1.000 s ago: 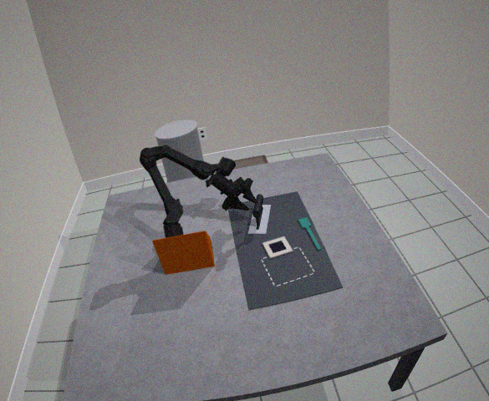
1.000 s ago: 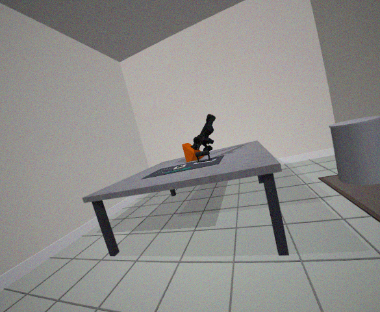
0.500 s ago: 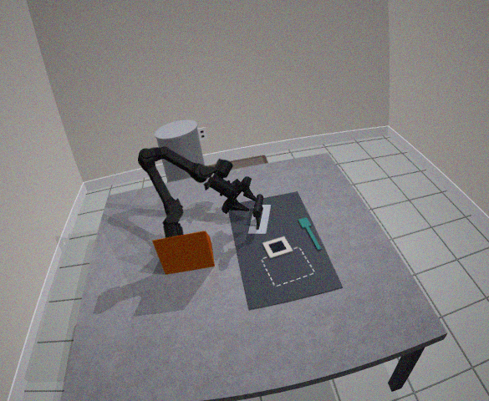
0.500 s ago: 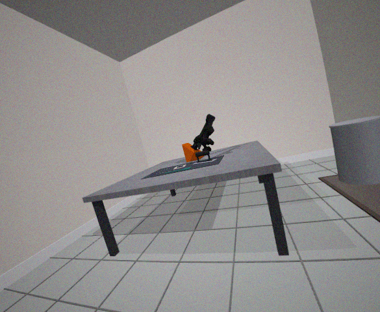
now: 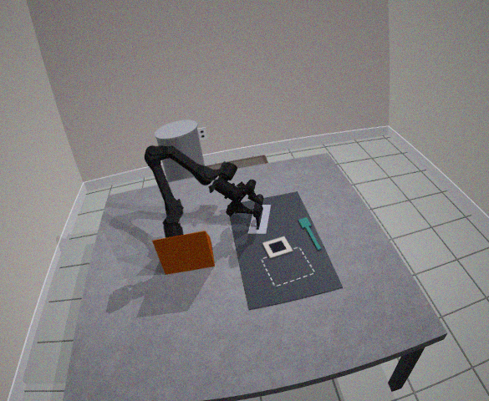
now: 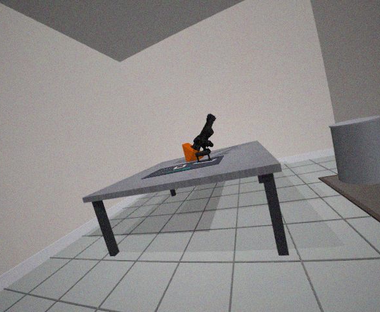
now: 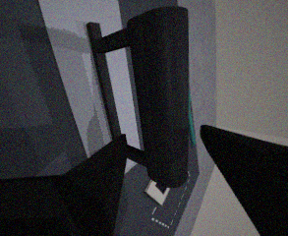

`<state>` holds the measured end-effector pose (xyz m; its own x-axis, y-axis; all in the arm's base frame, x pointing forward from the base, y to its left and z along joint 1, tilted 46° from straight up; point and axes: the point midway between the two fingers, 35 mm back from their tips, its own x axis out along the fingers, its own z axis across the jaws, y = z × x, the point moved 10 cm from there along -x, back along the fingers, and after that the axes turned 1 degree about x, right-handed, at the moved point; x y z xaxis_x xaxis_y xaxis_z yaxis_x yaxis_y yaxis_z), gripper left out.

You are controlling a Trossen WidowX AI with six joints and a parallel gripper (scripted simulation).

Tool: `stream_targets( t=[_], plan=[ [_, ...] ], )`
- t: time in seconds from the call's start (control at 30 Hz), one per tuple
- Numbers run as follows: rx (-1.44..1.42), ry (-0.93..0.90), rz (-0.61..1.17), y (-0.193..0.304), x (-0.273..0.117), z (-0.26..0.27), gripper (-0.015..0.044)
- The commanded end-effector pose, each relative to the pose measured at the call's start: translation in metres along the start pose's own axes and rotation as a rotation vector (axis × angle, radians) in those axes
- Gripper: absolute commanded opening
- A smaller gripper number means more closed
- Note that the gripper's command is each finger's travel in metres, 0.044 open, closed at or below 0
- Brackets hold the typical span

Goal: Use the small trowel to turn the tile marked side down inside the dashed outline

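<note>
The trowel has a pale blade point(image 5: 264, 224) and a long black handle point(image 6: 202, 154) point(image 7: 160, 98) raised above it on two posts. It rests on the dark mat point(image 5: 257, 297). My gripper point(image 5: 257, 205) point(image 7: 163, 135) is open at the handle, with the handle showing between the fingertips in the wrist view; contact cannot be told. The tile point(image 5: 267, 243) point(image 6: 175, 167) point(image 7: 155, 197) is a cream frame with its dark square mark up. It lies flat on the mat, at one edge of the dashed outline point(image 5: 276, 286).
A teal long-handled tool point(image 5: 312, 237) point(image 7: 192, 120) lies on the mat's far side from the arm. An orange block point(image 5: 185, 254) point(image 6: 188, 153) stands on the table point(image 5: 192, 349) beside the arm's base. A grey cylinder point(image 5: 179, 150) point(image 6: 357, 151) stands on the floor beyond the table.
</note>
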<state>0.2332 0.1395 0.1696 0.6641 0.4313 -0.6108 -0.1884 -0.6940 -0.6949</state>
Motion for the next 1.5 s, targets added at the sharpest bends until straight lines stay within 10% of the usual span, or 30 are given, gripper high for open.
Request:
stream_targets(
  t=[0.0,0.63,0.83,1.47],
  plan=[
    [-0.004,0.007,-0.003,-0.001,0.006,-0.001,0.0300],
    [-0.004,0.008,-0.003,0.001,0.034,0.000,0.0300],
    [-0.004,0.008,-0.003,0.001,0.034,0.000,0.0142],
    [-0.004,0.008,-0.003,0.001,0.034,0.000,0.0016]
  ],
)
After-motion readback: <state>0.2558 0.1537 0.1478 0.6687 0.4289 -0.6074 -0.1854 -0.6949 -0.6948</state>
